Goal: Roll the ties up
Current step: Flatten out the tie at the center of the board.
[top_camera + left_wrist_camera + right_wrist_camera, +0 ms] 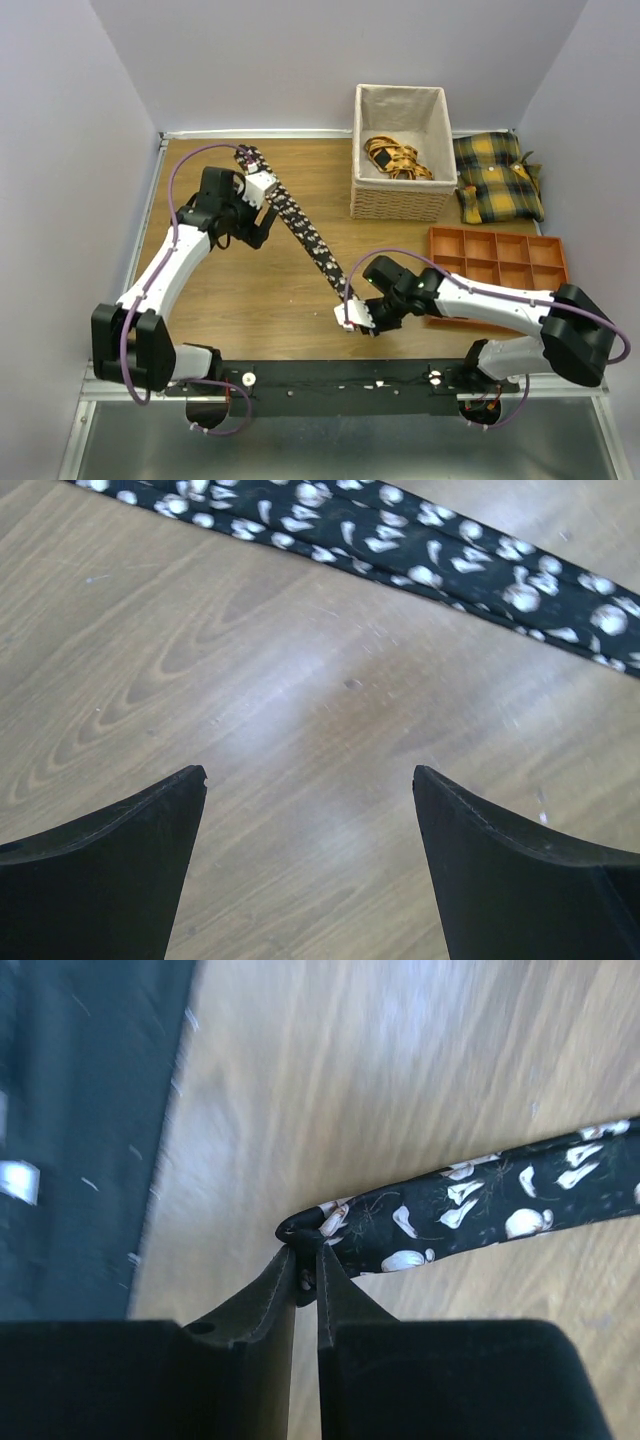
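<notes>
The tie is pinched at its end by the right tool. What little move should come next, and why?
Probably the right tool should curl the pinched end over onto the strip to start the roll. Its jaws are closed on the tip of the tie, which lies flat and straight across the table. The left tool hangs open beside it.

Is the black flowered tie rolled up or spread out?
Spread out: the tie lies as one long straight strip on the table, no coil, with the right gripper pinching its near end.

Robot lab: bare-walled wooden table (250, 300)
</notes>
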{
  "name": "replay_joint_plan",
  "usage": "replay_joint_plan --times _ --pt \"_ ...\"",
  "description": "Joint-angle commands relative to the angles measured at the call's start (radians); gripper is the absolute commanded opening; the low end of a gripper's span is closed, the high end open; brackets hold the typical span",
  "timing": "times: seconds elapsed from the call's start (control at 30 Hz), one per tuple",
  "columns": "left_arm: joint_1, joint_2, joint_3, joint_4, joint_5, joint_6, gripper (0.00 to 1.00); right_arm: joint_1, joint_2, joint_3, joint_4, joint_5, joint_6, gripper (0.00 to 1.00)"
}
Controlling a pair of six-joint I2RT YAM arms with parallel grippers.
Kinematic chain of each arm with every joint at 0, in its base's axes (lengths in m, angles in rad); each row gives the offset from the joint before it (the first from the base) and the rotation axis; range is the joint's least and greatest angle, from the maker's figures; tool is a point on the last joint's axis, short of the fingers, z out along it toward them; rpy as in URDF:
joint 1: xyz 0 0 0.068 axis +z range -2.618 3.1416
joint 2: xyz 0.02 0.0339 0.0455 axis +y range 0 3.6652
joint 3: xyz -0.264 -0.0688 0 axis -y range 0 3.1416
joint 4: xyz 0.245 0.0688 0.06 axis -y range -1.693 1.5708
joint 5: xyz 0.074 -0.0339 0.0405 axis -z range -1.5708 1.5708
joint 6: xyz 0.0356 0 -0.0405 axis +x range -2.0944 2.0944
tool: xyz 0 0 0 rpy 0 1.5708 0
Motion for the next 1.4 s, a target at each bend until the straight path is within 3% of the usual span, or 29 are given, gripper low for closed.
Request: replay_joint_plan --times 0.0,0.33,0.47,0.73,0.87,1.07,1.17,1.3,1.37 --pt "0.011 -0.110 -0.080 -0.095 0.189 0.121 0.94 0.008 0.070 0.103 -0.053 -0.253 0.156 0.20" --pt "0.019 -0.414 -0.384 -0.019 0.413 0.352 0.89 0.008 0.435 0.387 -0.165 -0.299 0.305 0.16" --pt "0.017 -0.525 -0.436 -0.010 0.453 0.434 0.86 0.006 0.471 0.462 -0.176 -0.336 0.347 0.16" --pt "0.017 -0.596 -0.443 -0.106 0.519 0.661 0.81 0.000 0.560 0.543 -0.236 -0.440 0.391 0.15" --pt "0.017 -0.596 -0.450 -0.103 0.551 0.692 0.80 -0.015 0.641 0.624 -0.240 -0.489 0.450 0.13" --pt "0.016 -0.593 -0.467 -0.144 0.583 0.770 0.81 -0.024 0.647 0.665 -0.161 -0.442 0.568 0.11" --pt "0.016 -0.609 -0.490 -0.093 0.553 0.763 0.84 -0.023 0.545 0.538 -0.031 -0.359 0.603 0.14" --pt "0.016 -0.590 -0.518 0.033 0.493 0.681 0.86 -0.021 0.451 0.413 0.036 -0.296 0.602 0.36" --pt "0.016 -0.567 -0.524 0.062 0.494 0.686 0.86 -0.020 0.431 0.376 0.068 -0.310 0.611 0.42"
